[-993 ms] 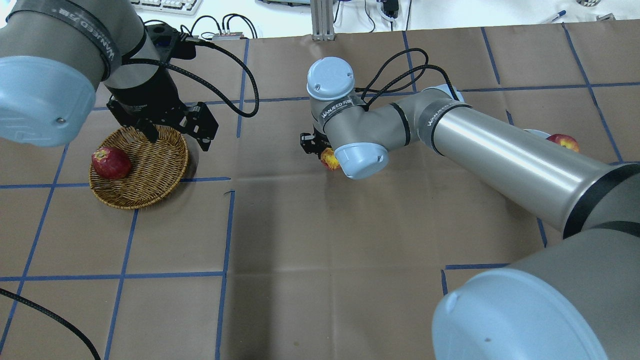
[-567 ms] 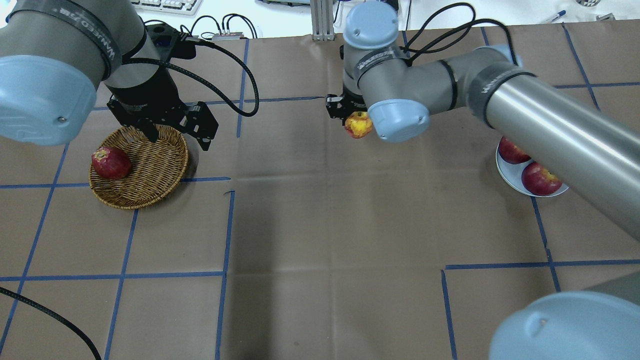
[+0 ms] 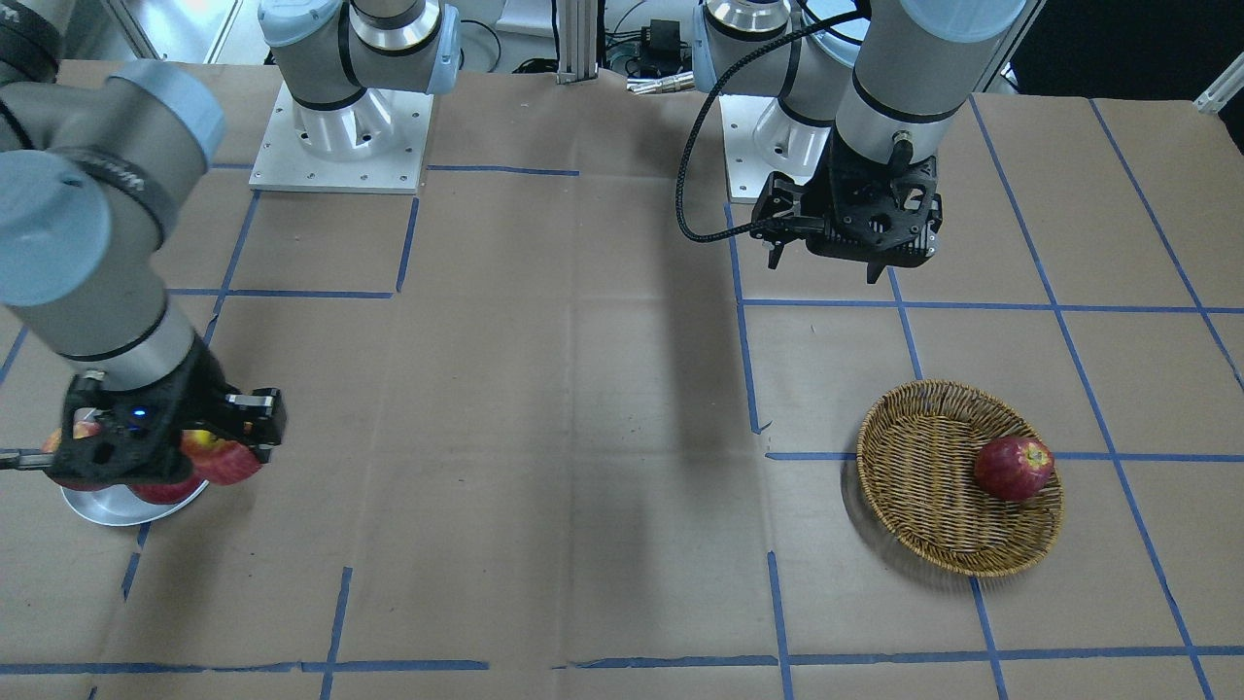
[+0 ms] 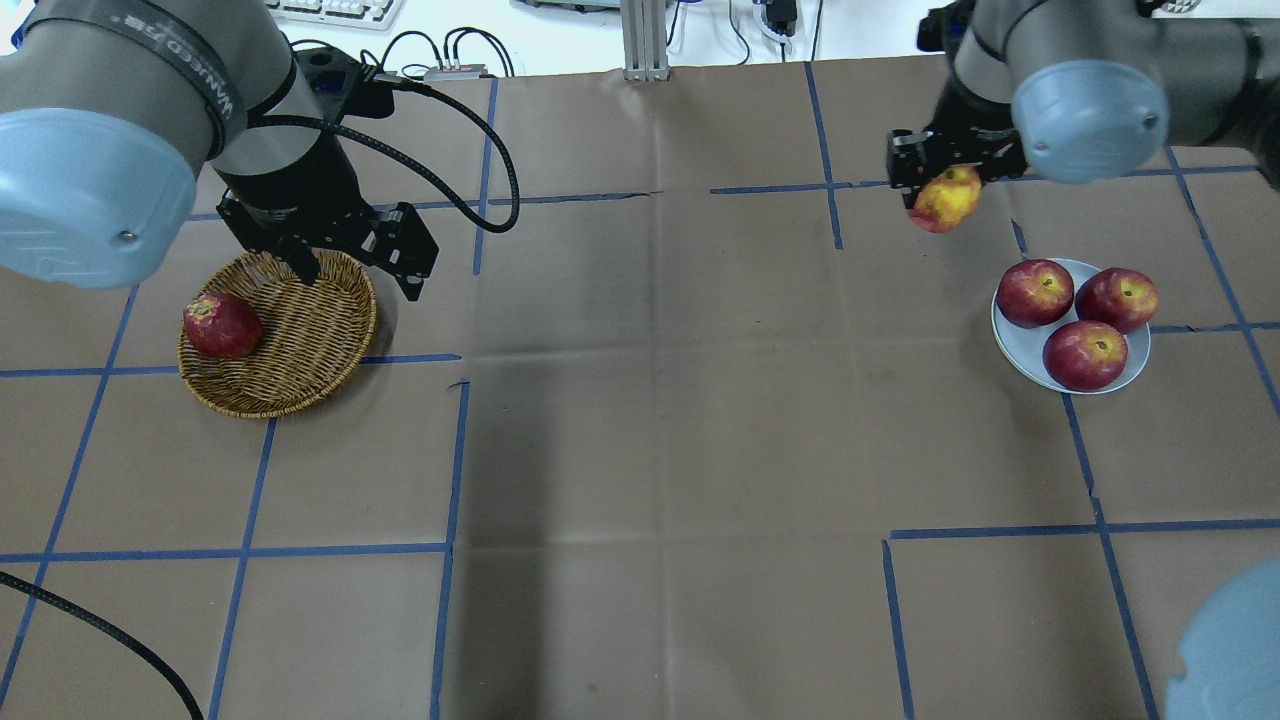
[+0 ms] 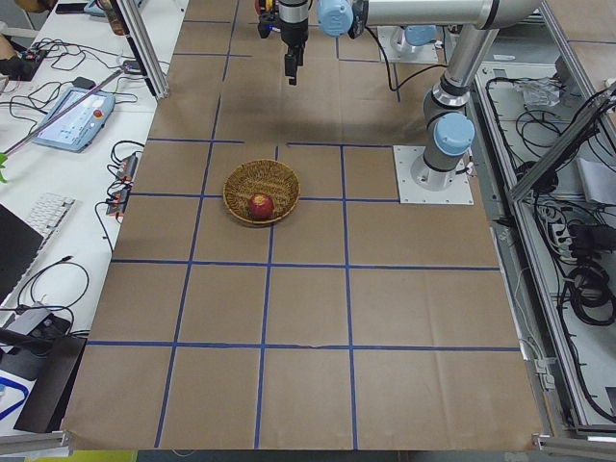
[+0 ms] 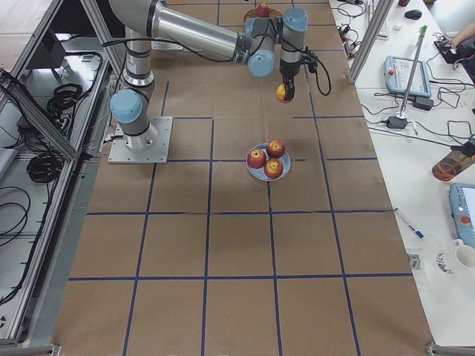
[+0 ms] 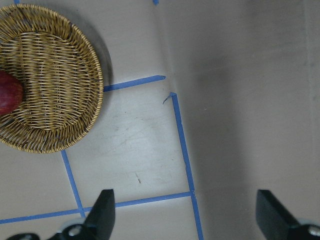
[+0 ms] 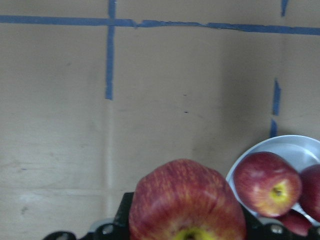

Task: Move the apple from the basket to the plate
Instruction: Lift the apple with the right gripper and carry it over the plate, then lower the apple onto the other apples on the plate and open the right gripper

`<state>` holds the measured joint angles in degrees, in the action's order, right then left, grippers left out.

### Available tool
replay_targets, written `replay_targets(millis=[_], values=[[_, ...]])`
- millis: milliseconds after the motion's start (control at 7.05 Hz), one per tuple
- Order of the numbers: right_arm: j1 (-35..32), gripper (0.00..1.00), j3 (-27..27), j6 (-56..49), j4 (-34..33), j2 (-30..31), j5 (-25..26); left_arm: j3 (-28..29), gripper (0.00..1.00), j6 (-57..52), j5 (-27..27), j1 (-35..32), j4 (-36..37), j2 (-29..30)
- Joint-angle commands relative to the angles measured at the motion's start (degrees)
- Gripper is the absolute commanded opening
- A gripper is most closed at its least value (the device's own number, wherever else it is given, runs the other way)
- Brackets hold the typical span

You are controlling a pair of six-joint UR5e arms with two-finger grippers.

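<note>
My right gripper is shut on the apple, streaky red with a yellow patch, and holds it in the air beyond the plate's far left side. The apple also fills the bottom of the right wrist view. The pale plate holds three darker red apples. The wicker basket at the left holds one dark red apple. My left gripper is open and empty above the basket's far edge; its fingers stand wide apart.
Brown paper with blue tape lines covers the table. A black cable loops off the left wrist. The right arm's elbow hangs over the near right corner. Both arm bases stand at the robot's side.
My right gripper has carried the apple from the table's middle far to the right, up to the plate. The left arm and the basket have not moved.
</note>
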<state>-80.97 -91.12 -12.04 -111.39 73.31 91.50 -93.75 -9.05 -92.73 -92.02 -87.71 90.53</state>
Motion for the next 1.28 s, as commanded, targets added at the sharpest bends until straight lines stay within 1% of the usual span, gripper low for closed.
replay_targets(millis=[0, 142, 284, 425, 567, 993, 1134], values=[[11.7, 0.64, -2.5, -16.0, -0.3, 0.3, -0.9, -0.1, 0.99, 0.0, 0.0, 0.0, 0.0, 0.0], [15.4, 0.63, -4.1, -20.8, -0.4, 0.3, -1.8, -0.1, 0.99, 0.0, 0.0, 0.0, 0.0, -0.1], [16.5, 0.63, -6.9, -22.2, -2.1, 0.3, -2.8, -0.1, 0.99, 0.0, 0.0, 0.0, 0.0, -0.1], [16.5, 0.63, -9.1, -22.3, -5.9, 0.0, -2.8, -0.1, 0.99, 0.0, 0.0, 0.0, 0.0, 0.0], [16.5, 0.63, -12.4, -22.6, -12.0, -0.3, -2.6, -0.1, 0.99, 0.0, 0.0, 0.0, 0.0, 0.0], [16.5, 0.64, -13.4, -22.5, -12.8, -1.0, -2.2, -0.2, 0.99, 0.0, 0.0, 0.0, 0.0, 0.0], [16.5, 0.87, -13.3, -22.5, -12.7, -1.1, -1.9, -0.1, 0.99, 0.0, 0.0, 0.0, 0.0, 0.0]])
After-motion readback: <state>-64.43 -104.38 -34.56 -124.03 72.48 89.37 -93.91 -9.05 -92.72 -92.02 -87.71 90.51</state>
